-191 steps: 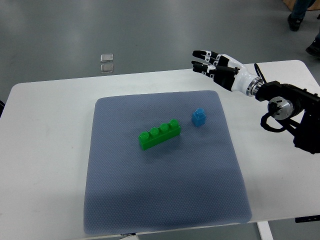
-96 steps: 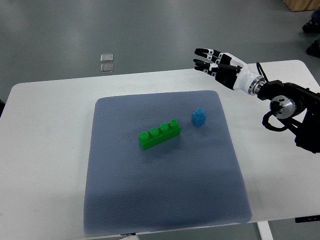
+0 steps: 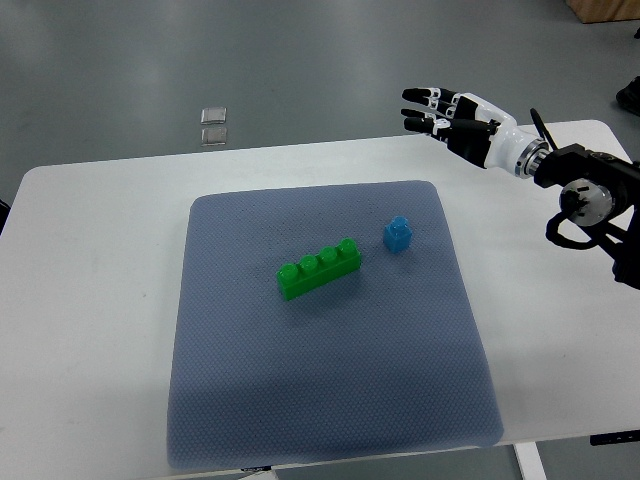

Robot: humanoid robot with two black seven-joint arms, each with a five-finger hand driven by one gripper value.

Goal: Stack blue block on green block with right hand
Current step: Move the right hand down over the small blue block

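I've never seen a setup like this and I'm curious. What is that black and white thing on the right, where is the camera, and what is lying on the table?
This is a single view looking steeply down from the robot's own side. The black and white thing is the right robot hand, on an arm coming in from the picture's right edge. Its fingers are spread and it holds nothing; it hovers over the far edge of the white table. The left arm is out of view. On the table lies a grey-blue mat. On the mat are a long green block with four studs and, just to its right and not touching it, a small blue block.
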